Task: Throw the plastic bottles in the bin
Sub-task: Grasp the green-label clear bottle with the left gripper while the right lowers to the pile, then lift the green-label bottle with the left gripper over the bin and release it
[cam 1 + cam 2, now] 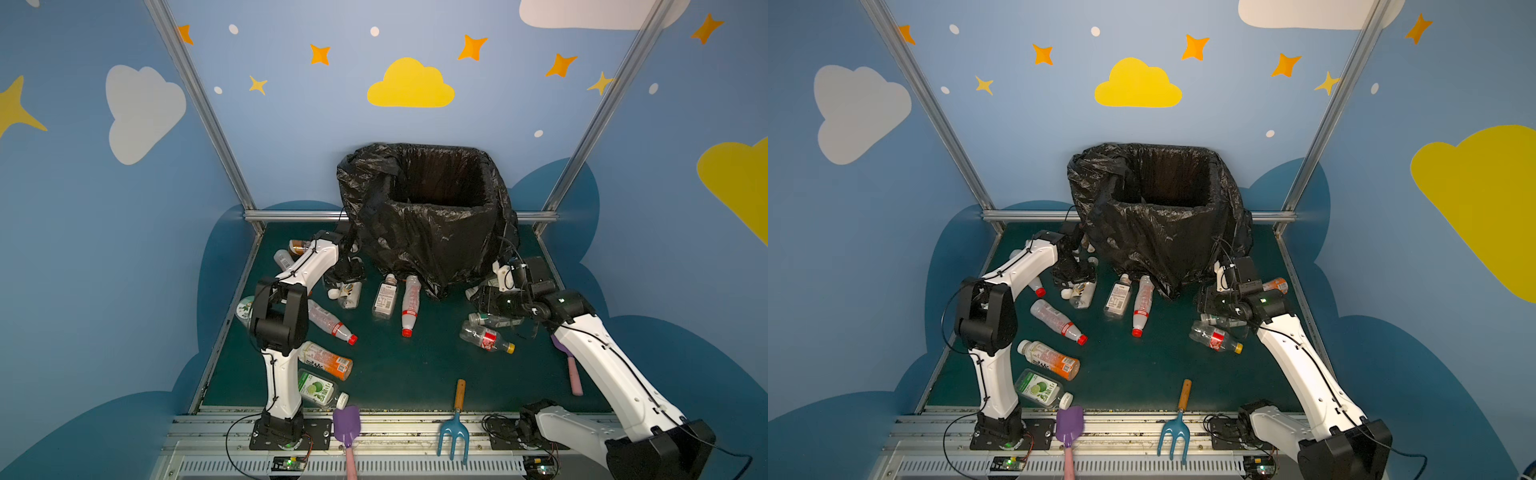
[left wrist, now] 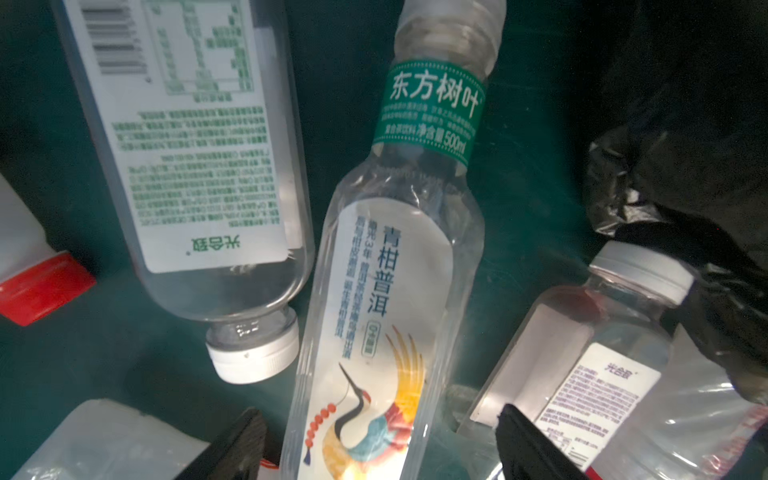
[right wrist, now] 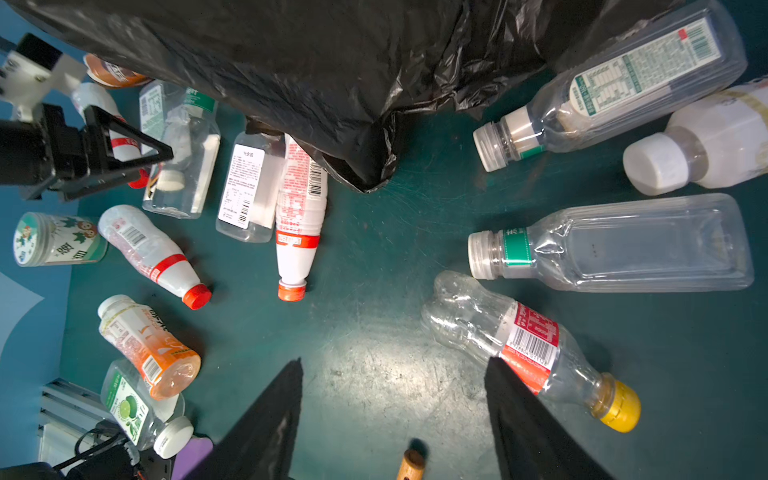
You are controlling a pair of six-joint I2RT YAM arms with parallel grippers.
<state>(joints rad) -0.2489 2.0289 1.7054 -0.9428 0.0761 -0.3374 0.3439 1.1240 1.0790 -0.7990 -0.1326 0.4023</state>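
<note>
Around bin (image 1: 436, 249), dozen-odd bottles (image 1: 409, 301) lie on mat (image 1: 415, 374); bin interior too dark to judge. Left gripper (image 2: 378, 413) wide astride crane-label bottle (image 2: 386, 291), not gripping; right gripper (image 3: 395, 362) parted, empty.

The left arm (image 1: 286, 332), lower left in both top views, and the right arm (image 1: 602, 365), lower right, have glossy white shells, bulky black joint housings and thin black cables (image 1: 272, 374) tied along them. Their base plates (image 1: 320, 432) are black and bolted. The left hand (image 2: 379, 410) and right hand (image 3: 394, 360) have matte black, wedge-shaped fingers.
</note>
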